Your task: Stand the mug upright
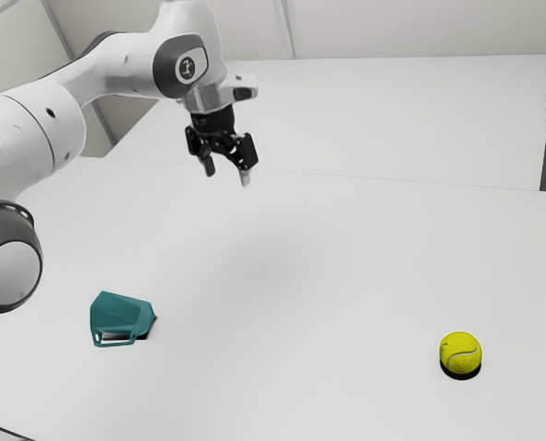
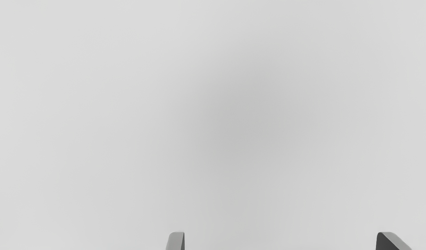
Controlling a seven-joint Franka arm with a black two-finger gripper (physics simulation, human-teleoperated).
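My gripper [image 1: 227, 175] hangs high over the white table, its two fingers spread apart with nothing between them. In the wrist view the fingertips of the gripper [image 2: 280, 241] stand wide apart above bare tabletop. A teal mug [image 1: 119, 314] lies on its side on the table, toward the exterior view's lower left, well away from the gripper. The mug's handle [image 1: 116, 341] points to the exterior view's bottom edge.
A yellow tennis ball [image 1: 460, 353] rests on the table [image 1: 291, 367] at the exterior view's lower right, far from the mug. Behind the table stands a pale wall [image 1: 420, 28].
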